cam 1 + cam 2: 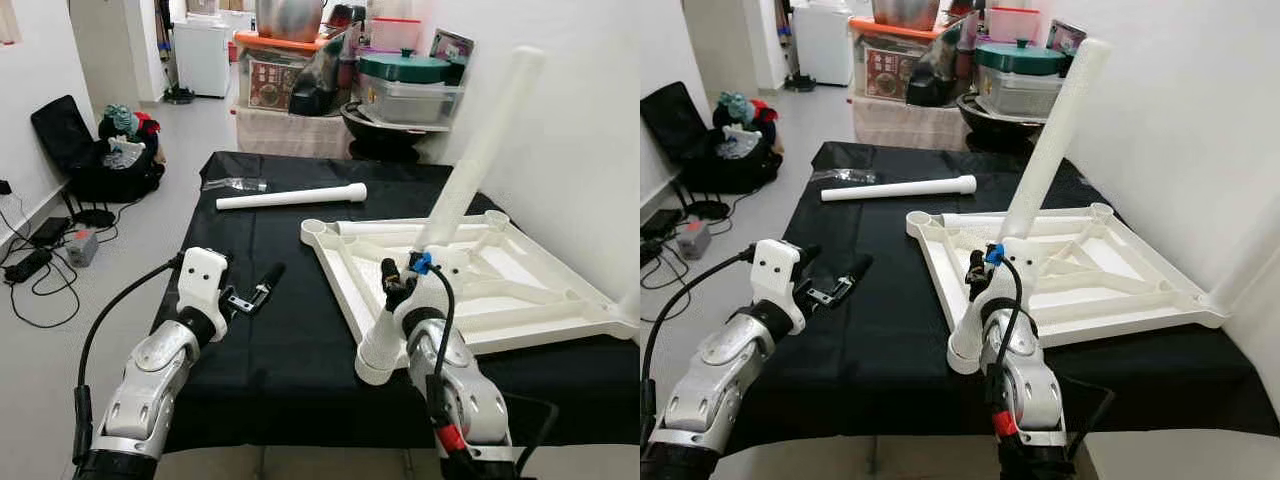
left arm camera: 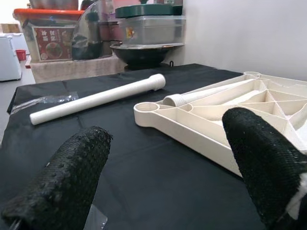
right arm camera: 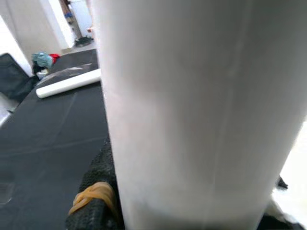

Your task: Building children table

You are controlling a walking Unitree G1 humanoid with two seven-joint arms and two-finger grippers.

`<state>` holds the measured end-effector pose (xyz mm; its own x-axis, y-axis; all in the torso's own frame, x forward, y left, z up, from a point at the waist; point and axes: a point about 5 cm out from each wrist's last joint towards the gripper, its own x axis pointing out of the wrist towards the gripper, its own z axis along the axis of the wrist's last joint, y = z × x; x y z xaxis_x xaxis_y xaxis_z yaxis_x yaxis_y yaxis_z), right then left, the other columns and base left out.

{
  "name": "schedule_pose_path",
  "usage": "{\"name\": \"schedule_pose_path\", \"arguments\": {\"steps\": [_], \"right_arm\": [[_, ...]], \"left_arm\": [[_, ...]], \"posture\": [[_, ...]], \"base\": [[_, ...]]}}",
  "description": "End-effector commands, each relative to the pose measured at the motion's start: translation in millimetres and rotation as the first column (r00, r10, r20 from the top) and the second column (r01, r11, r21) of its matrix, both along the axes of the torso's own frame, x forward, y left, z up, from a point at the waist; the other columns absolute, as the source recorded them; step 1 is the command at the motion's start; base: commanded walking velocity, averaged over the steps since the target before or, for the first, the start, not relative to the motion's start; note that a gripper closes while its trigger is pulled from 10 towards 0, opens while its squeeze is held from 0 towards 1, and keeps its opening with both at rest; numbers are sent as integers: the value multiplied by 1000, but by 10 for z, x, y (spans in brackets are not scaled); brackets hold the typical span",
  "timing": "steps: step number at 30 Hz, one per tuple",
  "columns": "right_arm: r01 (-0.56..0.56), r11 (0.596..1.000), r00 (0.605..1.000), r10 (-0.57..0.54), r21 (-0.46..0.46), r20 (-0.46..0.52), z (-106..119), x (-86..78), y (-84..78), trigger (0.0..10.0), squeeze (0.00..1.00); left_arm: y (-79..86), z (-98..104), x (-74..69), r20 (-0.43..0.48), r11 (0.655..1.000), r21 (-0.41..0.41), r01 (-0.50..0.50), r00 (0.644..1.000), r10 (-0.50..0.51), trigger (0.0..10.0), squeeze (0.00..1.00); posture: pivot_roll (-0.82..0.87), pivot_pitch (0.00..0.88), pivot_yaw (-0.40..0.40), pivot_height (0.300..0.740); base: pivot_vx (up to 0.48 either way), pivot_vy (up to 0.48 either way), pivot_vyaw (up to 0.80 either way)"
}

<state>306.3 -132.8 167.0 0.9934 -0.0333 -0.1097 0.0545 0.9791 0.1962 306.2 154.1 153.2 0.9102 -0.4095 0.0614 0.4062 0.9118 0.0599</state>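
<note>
The right gripper [image 1: 400, 285] clamps a white leg [image 1: 470, 170], tilted, its foot at the near corner of the upturned tabletop [image 1: 520, 275]. The left gripper [image 1: 250, 295] hovers open over the black cloth [image 1: 270, 340]. A slanted entry could jam the socket, or the tabletop could slide.

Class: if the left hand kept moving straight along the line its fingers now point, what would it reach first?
Probably the near corner socket of the upturned tabletop, though depth is unclear. The left hand hovers open above the black cloth, aimed that way.
</note>
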Motion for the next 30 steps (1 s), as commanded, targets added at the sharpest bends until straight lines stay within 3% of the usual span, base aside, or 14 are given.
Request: {"name": "schedule_pose_path", "arguments": {"steps": [1, 2, 3, 5, 9, 13, 14, 17, 20, 22, 26, 30], "right_arm": [[37, 999, 998, -37, -5, -42, -113, -4, -167, 10000, 0], [-22, 999, 999, 21, 26, 25, 6, 24, -148, 10000, 0], [-22, 999, 999, 21, 26, 25, 6, 24, -148, 10000, 0], [-178, 982, 973, 166, 58, 160, 256, 50, -90, 10000, 0], [-266, 963, 945, 250, 51, 213, 349, 50, -62, 10000, 0], [-275, 961, 935, 262, 24, 237, 414, 98, -103, 10000, 0], [-267, 964, 925, 251, 18, 285, 568, 167, -149, 10000, 0], [-270, 963, 910, 252, 8, 330, 718, 224, -183, 10000, 0], [-312, 948, 840, 306, -61, 448, 1204, 342, -222, 10000, 0], [-369, 927, 797, 355, -73, 489, 1403, 347, -154, 10000, 0], [-428, 902, 767, 401, -66, 500, 1446, 323, -48, 10000, 0], [-552, 830, 712, 521, -84, 471, 1340, 273, 320, 10000, 0]], "left_arm": [[-27, 25, 35, 11, 1000, -8, 8, 1000, -8, 10000, 0], [-42, 38, 48, 16, 1000, -13, 9, 1000, -8, 10000, 0], [-42, 38, 48, 16, 1000, -13, 9, 1000, -8, 10000, 0], [-77, 51, 55, 21, 1000, -19, 17, 1000, -16, 10000, 0], [-85, 45, 56, 22, 1000, -19, 18, 1000, -17, 10000, 0], [-58, 67, 75, 26, 999, -39, 5, 1000, -4, 10000, 0], [-68, 86, 87, 35, 999, -38, 32, 999, -30, 10000, 0], [-83, 105, 97, 43, 997, -35, 64, 997, -62, 10000, 0], [-154, 244, 53, 95, 971, -25, 236, 968, -233, 10000, 0], [-160, 327, 13, 110, 949, -14, 314, 944, -311, 10000, 0], [-167, 366, -14, 111, 931, 14, 365, 924, -365, 10000, 0], [-171, 401, 16, 93, 892, 108, 439, 889, -449, 10000, 0]], "posture": [[55, 0, -71, 740], [56, 0, -70, 740], [56, 0, -70, 740], [55, 0, -71, 740], [61, 0, -78, 740], [59, 0, -80, 740], [51, 0, -77, 740], [53, 0, -75, 740], [59, 0, -75, 740], [63, 0, -78, 740], [71, 0, -82, 740], [66, 0, -65, 740]], "base": [[0, 0, 0], [0, 0, 0], [0, 0, 0], [0, 0, 0], [0, 0, 0], [0, 0, 0], [0, 0, 0], [0, 0, 0], [0, 0, 0], [0, 0, 0], [0, 0, 0], [0, 0, 0]]}}
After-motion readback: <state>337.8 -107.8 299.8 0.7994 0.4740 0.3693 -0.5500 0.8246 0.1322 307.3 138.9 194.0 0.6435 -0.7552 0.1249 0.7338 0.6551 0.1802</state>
